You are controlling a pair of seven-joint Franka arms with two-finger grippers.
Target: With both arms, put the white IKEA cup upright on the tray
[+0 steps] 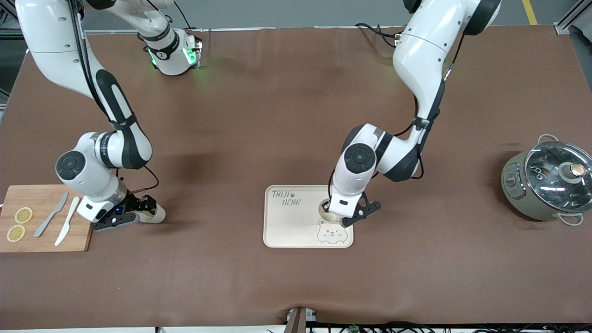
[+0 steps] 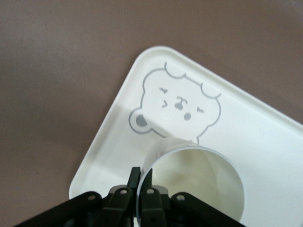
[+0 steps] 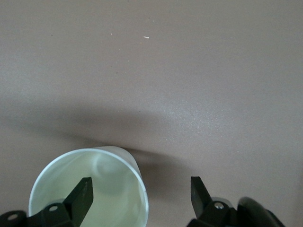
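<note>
The cream-white tray [image 1: 289, 222] with "TAIJI BEAR" lettering lies mid-table. A white cup [image 1: 326, 209] is held upright just over it, above the bear face. My left gripper [image 1: 343, 218] is shut on its rim, one finger inside and one outside; the left wrist view shows the gripper [image 2: 141, 177], the cup [image 2: 199, 189] and the tray [image 2: 118, 123]. A second white cup [image 1: 156, 214] sits on the brown table beside the cutting board. My right gripper [image 1: 144, 212] is open at it. In the right wrist view one fingertip [image 3: 83, 191] of that gripper [image 3: 141, 194] is inside the cup [image 3: 94, 184], the other well outside.
A wooden cutting board [image 1: 44, 240] with two lemon slices [image 1: 23, 215], a grey knife [image 1: 51, 215] and a white knife [image 1: 67, 221] lies at the right arm's end. A pot with a glass lid [image 1: 552, 178] stands at the left arm's end.
</note>
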